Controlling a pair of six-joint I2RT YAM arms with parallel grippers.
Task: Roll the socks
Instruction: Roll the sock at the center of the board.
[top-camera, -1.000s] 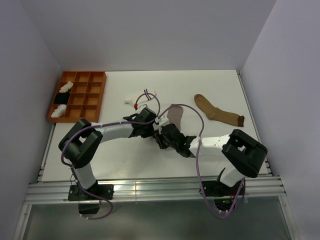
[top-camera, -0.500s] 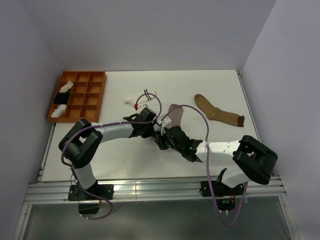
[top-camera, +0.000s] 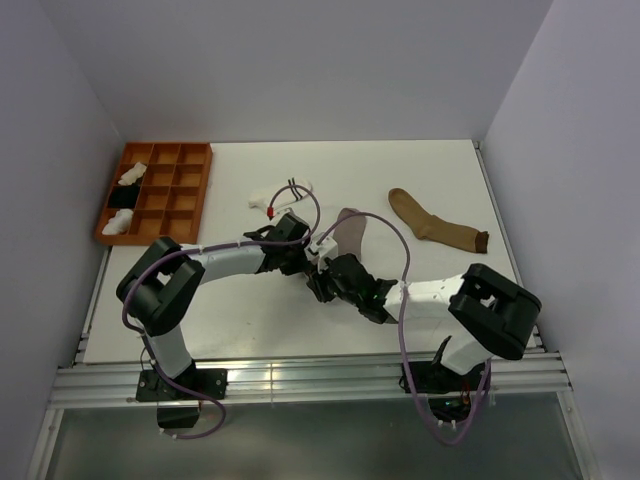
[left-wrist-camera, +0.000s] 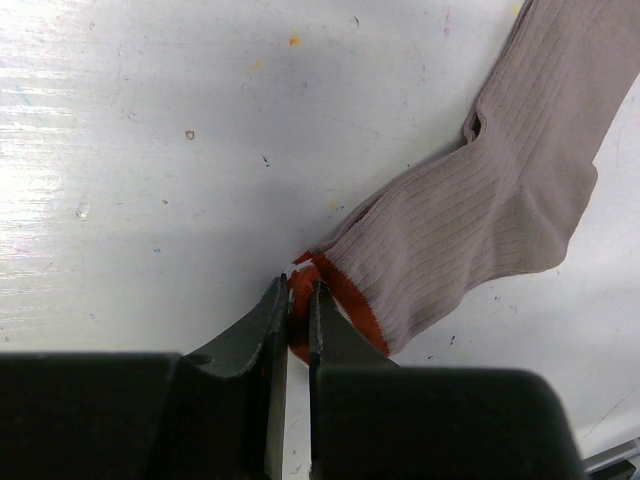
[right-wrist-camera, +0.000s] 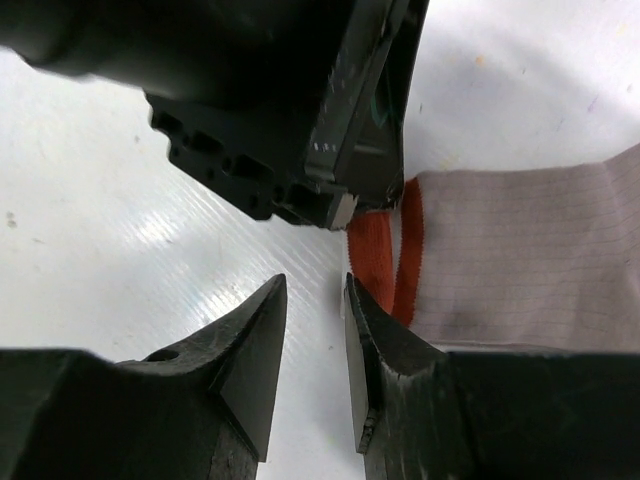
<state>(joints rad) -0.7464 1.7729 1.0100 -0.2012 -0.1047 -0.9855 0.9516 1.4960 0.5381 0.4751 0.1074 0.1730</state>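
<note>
Top view: both arms reach to the middle of the bench (top-camera: 420, 170) and meet at the near end of the grey sock (top-camera: 350, 228). The tan-brown sock (top-camera: 435, 228) lies flat to the right, well apart. The short white striped sock (top-camera: 280, 196) lies just beyond the left arm. None looks rolled.

Left wrist view: the left hand (left-wrist-camera: 297, 318) is nearly closed, pinching the edge of the red-striped cuff (left-wrist-camera: 345, 295). The sock's body runs away to the upper right, flat on the bench, with no turn in it.

Right wrist view: the right hand (right-wrist-camera: 312, 300) stands narrowly parted with nothing between the jaws, only bare bench. One finger is just beside the cuff, close under the left hand.

Judgement: this is the opening of the grey sock's roll — cuff caught, rolling not yet begun. Next, the right hand needs to take the cuff beside the left's pinch without the hands colliding, then both need to turn it over toward the toe
</note>
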